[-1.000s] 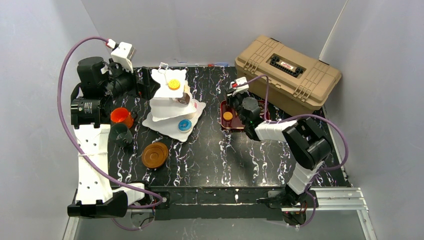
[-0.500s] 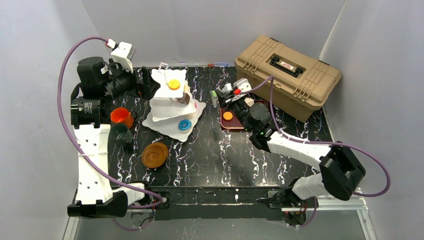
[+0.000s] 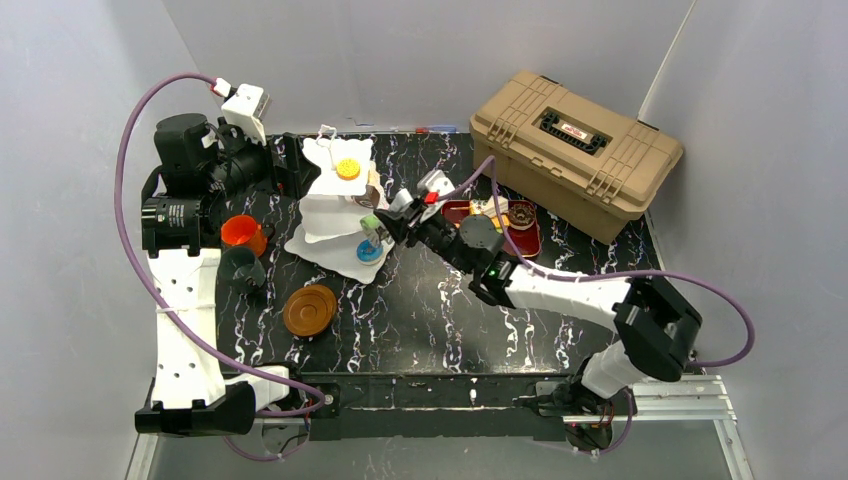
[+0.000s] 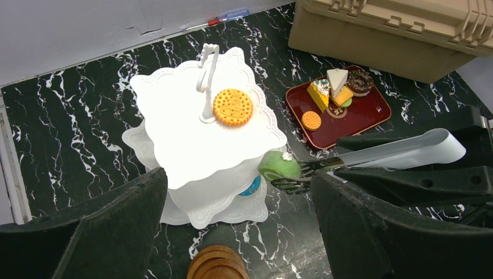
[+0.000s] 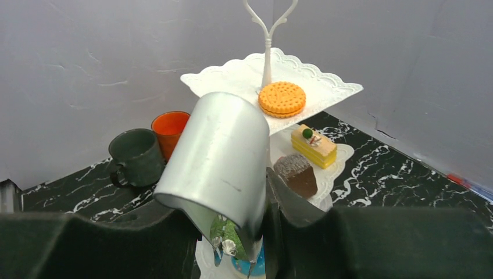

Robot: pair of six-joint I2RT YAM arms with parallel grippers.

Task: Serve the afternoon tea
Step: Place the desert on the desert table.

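Stand: white three-tier stand (image 3: pixel 330 215), upright at the rear left of the tabletop (image 3: pixel 450 310).
Tiers loaded: orange biscuit (image 4: pixel 232 107) on top; yellow cake slice (image 5: pixel 314 145) and brown slice (image 5: pixel 296 173) on the middle plate; blue donut (image 3: pixel 369 250) on the bottom plate.
Item in transit: green pastry (image 4: pixel 279 165), pinched in the tips of the metal tongs (image 4: pixel 395 150) at the stand's right edge, not yet set down.
Right fingers: right fingers (image 5: pixel 325 244) clamped narrow on the tongs.
Left fingers: left fingers (image 4: pixel 110 232) spread wide, empty, apart from the stand.
Tray: red tray (image 4: pixel 372 113) holds several pastries, unserved.
Cups: orange cup (image 3: pixel 241 232) and dark cup (image 3: pixel 242 268) left of the stand, off their saucers.
Saucers: brown saucers (image 3: pixel 309 309), stacked near the stand.
Progress: judged roughly midway; tray items and cup setting are left.
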